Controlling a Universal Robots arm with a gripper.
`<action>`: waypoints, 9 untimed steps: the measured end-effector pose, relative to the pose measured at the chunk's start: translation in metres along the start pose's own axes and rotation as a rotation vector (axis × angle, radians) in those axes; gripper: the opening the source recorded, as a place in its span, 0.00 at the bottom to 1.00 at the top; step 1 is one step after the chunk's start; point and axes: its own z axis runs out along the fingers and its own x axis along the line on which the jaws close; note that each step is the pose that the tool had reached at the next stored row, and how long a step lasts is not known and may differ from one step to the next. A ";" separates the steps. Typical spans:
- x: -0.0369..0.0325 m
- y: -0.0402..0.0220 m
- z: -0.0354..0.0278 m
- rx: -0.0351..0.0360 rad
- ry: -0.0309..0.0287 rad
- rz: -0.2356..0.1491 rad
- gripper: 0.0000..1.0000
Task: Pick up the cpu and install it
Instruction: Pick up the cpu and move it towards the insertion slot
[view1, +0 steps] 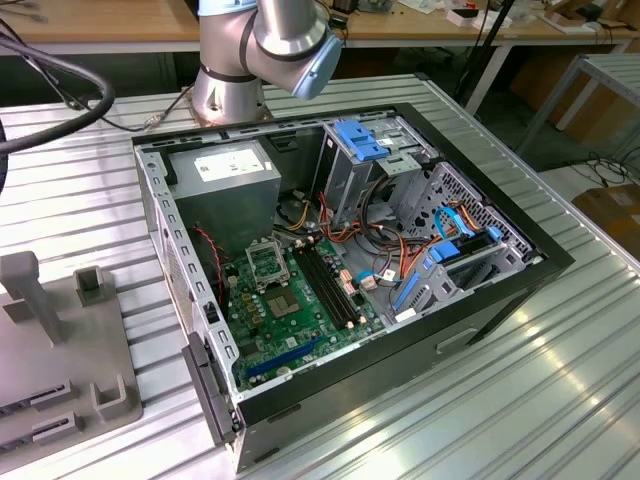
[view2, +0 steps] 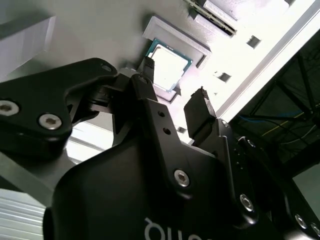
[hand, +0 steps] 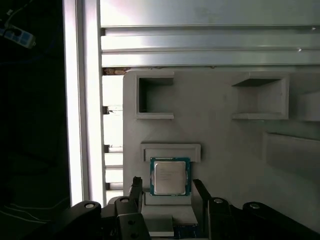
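In the exterior view an open case (view1: 430, 345) lies on the ribbed metal table (view1: 560, 390), its green board (view1: 300, 320) facing up with the metal-framed socket (view1: 268, 262) near one corner. A grey fixture (view1: 110, 335) sits on the table at the exterior view's left, well apart from the socket. In the second wrist view the hand (view2: 175, 79) hangs over that fixture with its fingers (view2: 200, 111) spread, and the cpu (view2: 167, 66) lies flat in a shallow recess just past the tips. In the first wrist view the cpu (hand: 170, 176) sits square in its recess on the fixture (hand: 225, 130), between the two fingers (hand: 136, 186) of the hand (hand: 167, 185). A gap shows on each side, so nothing is gripped yet. The step in hand looks like the grasp. To do it well, the hand should stay centred so both pads meet opposite edges together. The cpu is thin, so the tips likely need to sit low against the recess floor, level, and close gently. An off-centre or tilted pinch could skew the cpu or flip it out of the recess.
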 end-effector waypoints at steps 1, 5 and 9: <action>-0.0005 -0.0001 0.0012 0.0000 0.0000 0.000 0.52; -0.0008 0.0000 0.0062 0.0000 0.0000 0.002 0.52; -0.0008 -0.0001 0.0104 -0.0001 0.0000 0.004 0.52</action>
